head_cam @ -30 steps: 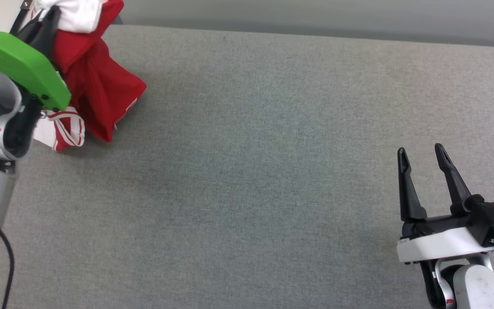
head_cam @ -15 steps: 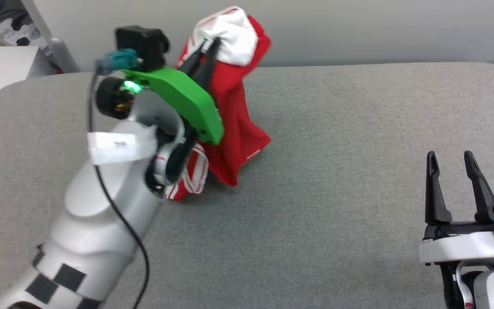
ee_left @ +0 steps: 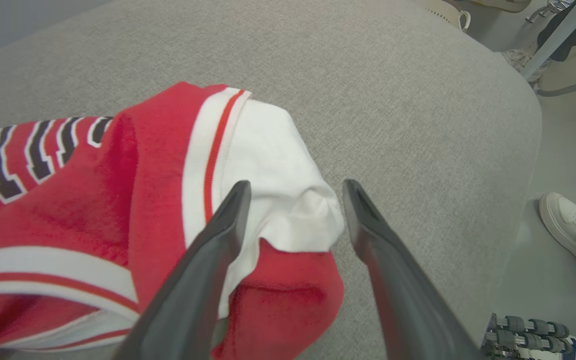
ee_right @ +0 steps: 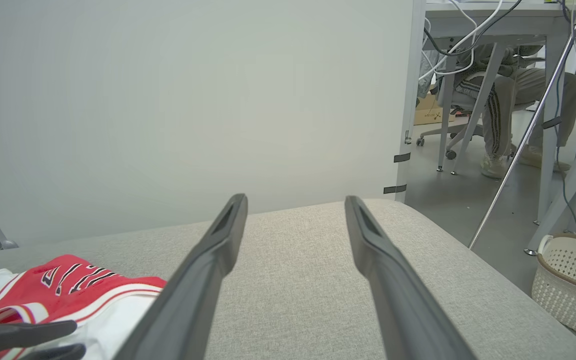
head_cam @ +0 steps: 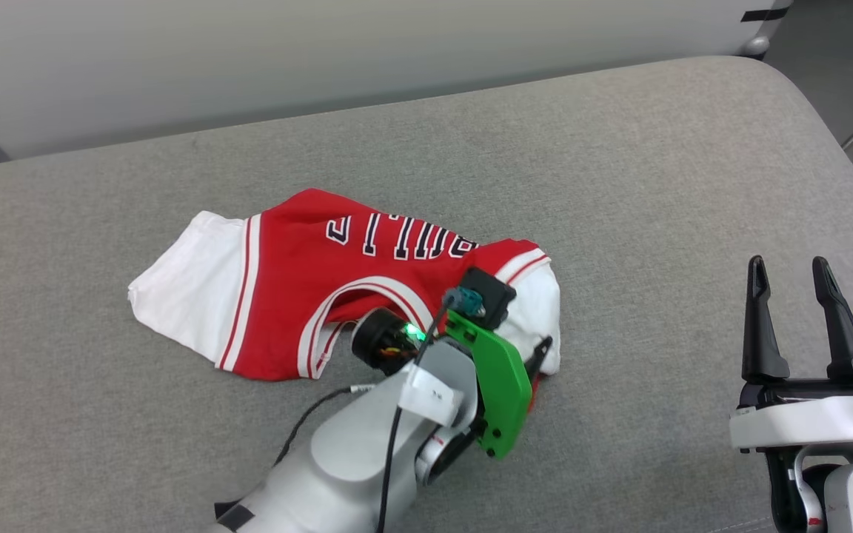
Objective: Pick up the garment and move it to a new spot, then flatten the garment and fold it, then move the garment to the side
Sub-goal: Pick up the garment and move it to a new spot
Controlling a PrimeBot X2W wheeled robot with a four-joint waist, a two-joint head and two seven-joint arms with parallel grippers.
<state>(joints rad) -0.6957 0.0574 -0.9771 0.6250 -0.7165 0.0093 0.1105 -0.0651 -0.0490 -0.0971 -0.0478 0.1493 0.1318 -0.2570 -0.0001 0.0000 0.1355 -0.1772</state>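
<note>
Grey padded surface [head_cam: 619,185] is recorded beneath the red-and-white jersey [head_cam: 286,296], which lies crumpled left of centre. "BULLS" lettering [head_cam: 397,237] is read upside down. Left gripper [ee_left: 295,184] is seen spread, unclamped, astride a white sleeve [ee_left: 278,175]. Right gripper [head_cam: 788,260] is parted wide and empty. A white shoe [ee_left: 570,232] is shown by the left wrist view, a perforated basket [ee_right: 568,285] by the right.

L gripper [ee_left: 295,187] at right end of garment [head_cam: 308,281] on table [head_cam: 619,185]; R gripper [head_cam: 789,266] well apart to right.
</note>
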